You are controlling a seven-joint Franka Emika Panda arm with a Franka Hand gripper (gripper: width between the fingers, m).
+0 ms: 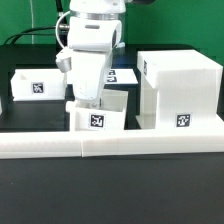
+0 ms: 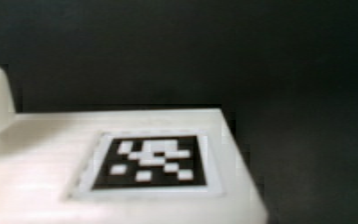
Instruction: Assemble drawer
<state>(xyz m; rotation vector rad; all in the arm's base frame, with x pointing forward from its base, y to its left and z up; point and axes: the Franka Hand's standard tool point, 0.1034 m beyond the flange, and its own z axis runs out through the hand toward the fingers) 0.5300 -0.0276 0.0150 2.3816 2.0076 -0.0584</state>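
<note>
The robot's claw [image 1: 88,103] hangs low over the rear rim of a small tray [image 1: 103,119] at the middle front of the black bench [image 1: 30,190]. Its fingertips are lost against the white plastic, so whether it is clenched or released cannot be told. The drawer's cube-like housing [image 1: 180,85], the likely home for that tray, stands at 3 o'clock from the claw in the exterior view, just beside the tray (whether the two touch is unclear). A second tray [image 1: 33,86] sits at 10 o'clock, well apart. All the parts are matte white plastic, flat-walled and square-edged, each bearing a black-and-white tag [image 2: 153,160]. A long low bar [image 1: 150,147] borders the bench at 6 o'clock.
</note>
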